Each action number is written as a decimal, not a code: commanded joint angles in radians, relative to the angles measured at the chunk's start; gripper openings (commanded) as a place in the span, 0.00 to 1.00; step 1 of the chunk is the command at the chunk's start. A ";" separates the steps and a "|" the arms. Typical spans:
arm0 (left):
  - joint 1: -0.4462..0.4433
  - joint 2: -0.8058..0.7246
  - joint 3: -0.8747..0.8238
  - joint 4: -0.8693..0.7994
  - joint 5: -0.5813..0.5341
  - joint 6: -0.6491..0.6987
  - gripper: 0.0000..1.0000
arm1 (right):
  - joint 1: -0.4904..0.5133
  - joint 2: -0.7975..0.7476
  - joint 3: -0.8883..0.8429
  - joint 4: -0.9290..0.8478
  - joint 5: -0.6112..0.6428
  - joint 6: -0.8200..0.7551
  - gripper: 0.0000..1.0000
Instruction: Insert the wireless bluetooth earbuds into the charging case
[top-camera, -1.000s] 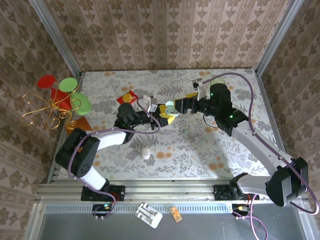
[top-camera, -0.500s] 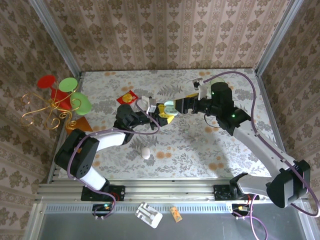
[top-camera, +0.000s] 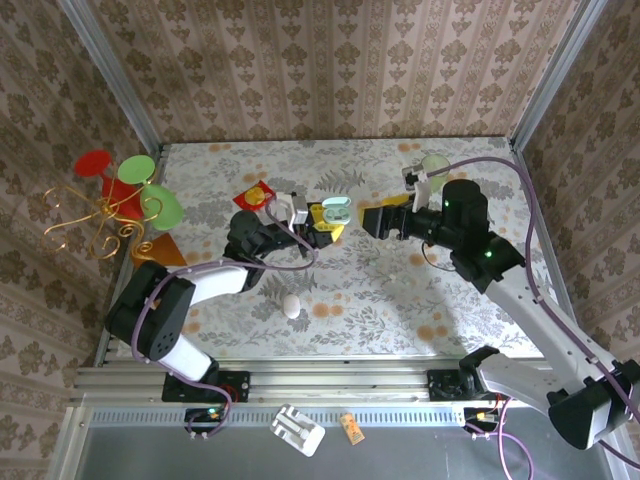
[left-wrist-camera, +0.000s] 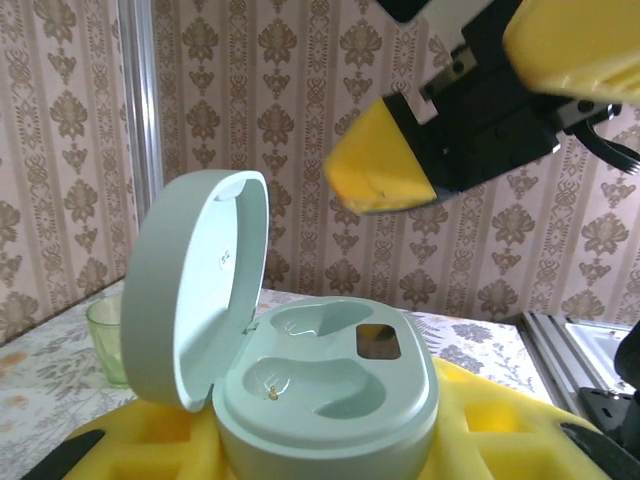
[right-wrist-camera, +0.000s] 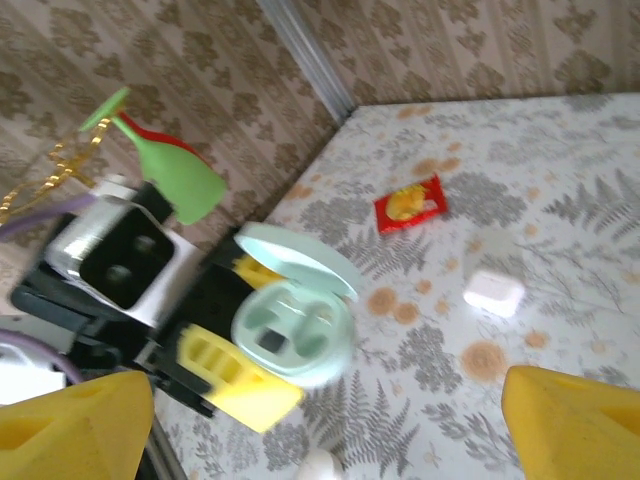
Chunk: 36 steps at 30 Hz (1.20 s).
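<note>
Left gripper: jaws drawn partway in and clamped on the charging case at its base. In the top view the case sits just toward 12 o'clock of the centre of the table. In the left wrist view the lid stands swung up on the 9 o'clock side. Both wells look empty.

Right gripper: fingers spread wide with nothing between them. It is at 3 o'clock of the case, near but apart.

Earbuds: not identified with confidence. A small white piece lies on the table at 3 o'clock of the case in the right wrist view, too blurred to call.

Step in hand (judgement): fetch an earbud with the right gripper and seat it in a well.

Notes for doing it well:
- Left gripper holds the case level and steady, squeezing no harder and keeping off the hinge.
- Pinch the bud across its body, stem down, turned to match its well.
- Approach from above on the 3 o'clock side, away from the lid.
- Lower until seated, then let go. A tilted bud could pop out or block the lid.
</note>
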 joint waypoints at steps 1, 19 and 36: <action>0.014 -0.053 -0.024 0.038 -0.042 0.059 0.11 | -0.008 -0.050 -0.056 -0.083 0.121 0.010 0.93; 0.019 -0.075 -0.040 0.050 -0.011 0.043 0.11 | -0.075 0.126 -0.166 -0.306 0.350 0.114 0.86; 0.020 -0.007 0.010 0.056 0.142 -0.069 0.11 | -0.042 0.021 -0.156 -0.040 -0.025 -0.060 0.77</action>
